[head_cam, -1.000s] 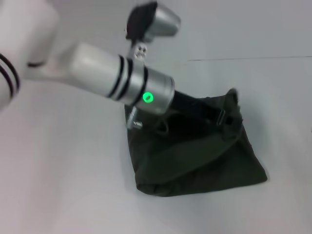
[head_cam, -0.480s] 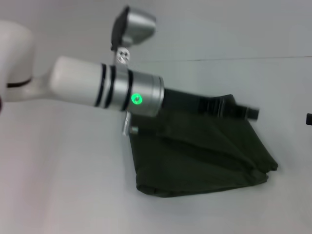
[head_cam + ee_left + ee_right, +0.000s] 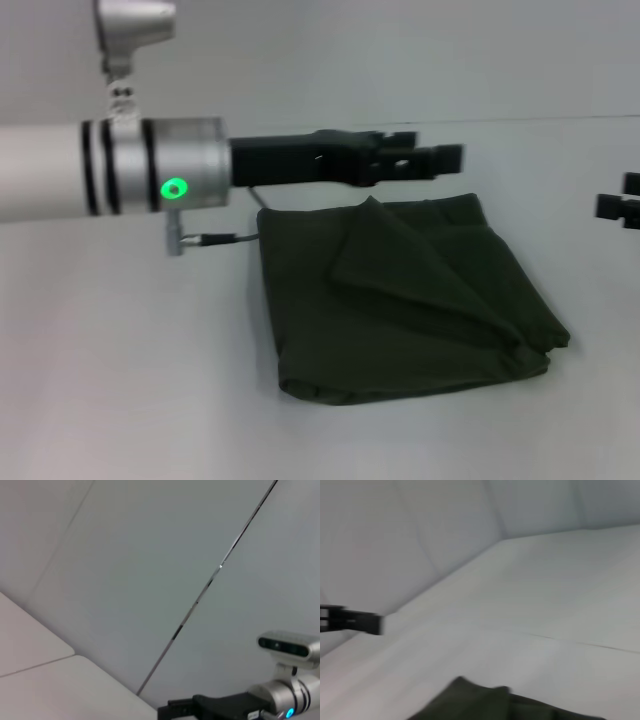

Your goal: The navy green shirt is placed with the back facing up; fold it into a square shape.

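Head view gives you the navy green shirt (image 3: 405, 300) lying folded on the white table (image 3: 120, 380), a little right of centre. It is a compact, roughly 4-sided bundle, somewhat wider than deep, so its long axis runs left to right across your picture. Its left edge is nearly straight and runs front to back; the near edge is thick and rolled, and the near right corner sticks out toward the right. A loose triangular flap lies on top, its tip pointing to the far side and its fold slanting down toward the near right corner.

The left gripper (image 3: 440, 158) is stretched out level above the shirt's far edge, reaching from the left toward the right, clear of the fabric and holding nothing. You cannot tell how far its fingers are parted.

Only a black bit of the right gripper (image 3: 620, 200) shows at the right border, apart from the shirt; its fingers cannot be judged.

You have bare table all around: wide to the left and in front, narrower to the right.

Right wrist view shows 1 dark edge of the shirt (image 3: 485, 705) low in its picture.
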You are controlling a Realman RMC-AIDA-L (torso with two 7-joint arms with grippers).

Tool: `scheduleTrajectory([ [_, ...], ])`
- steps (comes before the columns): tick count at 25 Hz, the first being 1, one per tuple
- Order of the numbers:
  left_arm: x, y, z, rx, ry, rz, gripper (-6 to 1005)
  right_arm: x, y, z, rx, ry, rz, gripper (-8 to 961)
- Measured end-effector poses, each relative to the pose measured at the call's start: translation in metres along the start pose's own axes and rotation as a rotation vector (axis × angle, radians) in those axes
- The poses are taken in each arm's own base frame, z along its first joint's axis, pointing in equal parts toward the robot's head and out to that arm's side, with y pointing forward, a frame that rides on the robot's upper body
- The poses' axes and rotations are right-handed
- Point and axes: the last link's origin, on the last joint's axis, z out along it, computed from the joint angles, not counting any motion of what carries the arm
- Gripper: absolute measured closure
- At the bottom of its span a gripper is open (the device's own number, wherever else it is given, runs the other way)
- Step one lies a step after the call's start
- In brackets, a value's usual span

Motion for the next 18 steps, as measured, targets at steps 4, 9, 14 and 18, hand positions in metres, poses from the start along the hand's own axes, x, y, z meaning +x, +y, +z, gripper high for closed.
scheduleTrajectory([
  [4, -0.008, -0.006, -0.021, 0.026, 0.019, 0.027, 259, -0.017, 0.012, 0.018, -0.082, 0.028, -0.081, 72],
  [9, -0.018, -0.016, -0.058, 0.082, 0.078, 0.090, 51, -0.035, 0.027, 0.045, -0.161, 0.089, -0.192, 73],
  [14, -0.049, -0.015, -0.102, 0.130, 0.122, 0.205, 33, -0.052, 0.039, 0.065, -0.207, 0.152, -0.291, 73],
  [18, -0.066, -0.016, -0.133, 0.195, 0.139, 0.217, 39, -0.062, 0.053, 0.084, -0.256, 0.232, -0.352, 73],
])
